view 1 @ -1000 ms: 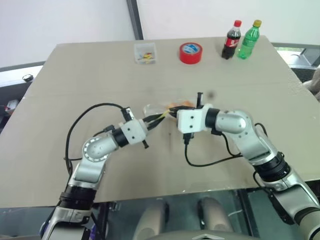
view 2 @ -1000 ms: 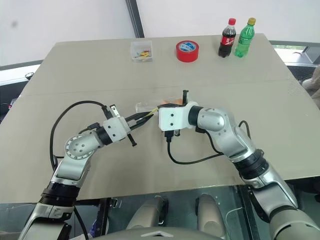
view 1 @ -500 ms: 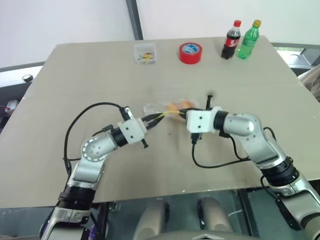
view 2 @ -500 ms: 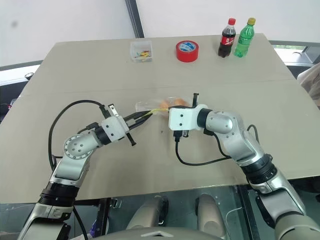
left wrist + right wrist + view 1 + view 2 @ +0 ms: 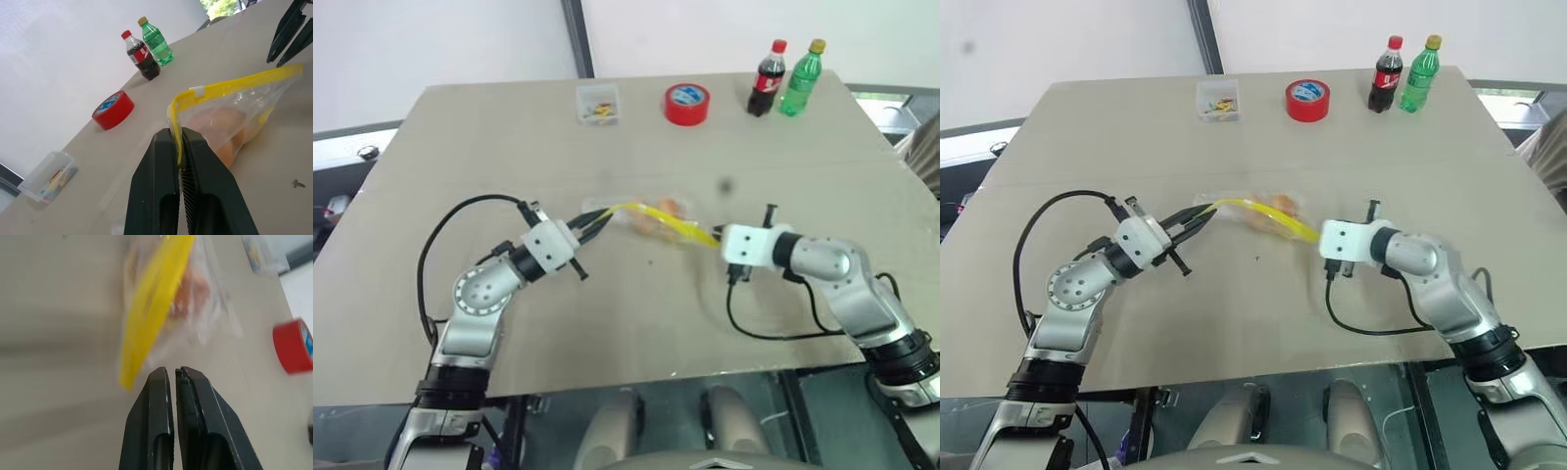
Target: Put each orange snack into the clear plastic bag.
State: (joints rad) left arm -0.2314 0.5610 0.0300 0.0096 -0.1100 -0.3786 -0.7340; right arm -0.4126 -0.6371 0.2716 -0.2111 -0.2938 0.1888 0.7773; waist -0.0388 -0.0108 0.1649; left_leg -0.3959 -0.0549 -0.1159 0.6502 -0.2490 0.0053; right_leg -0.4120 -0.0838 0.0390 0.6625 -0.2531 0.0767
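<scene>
The clear plastic bag hangs just over the middle of the table, its yellow seal strip stretched between my two grippers. Both orange snacks show inside it as orange lumps. My left gripper is shut on the strip's left end. My right gripper is shut with nothing between its fingers. Its tips sit just off the strip's right end, apart from the bag. The right gripper's fingers stand clear of the bag in the left wrist view.
A red tape roll, a cola bottle and a green bottle stand at the far edge. A small clear box of bits sits far left of the tape. Black cables loop beside both arms.
My right gripper has slid right along the yellow strip and come off its end. My left gripper has shifted a little left, still holding the strip, and the strip is now drawn out long.
</scene>
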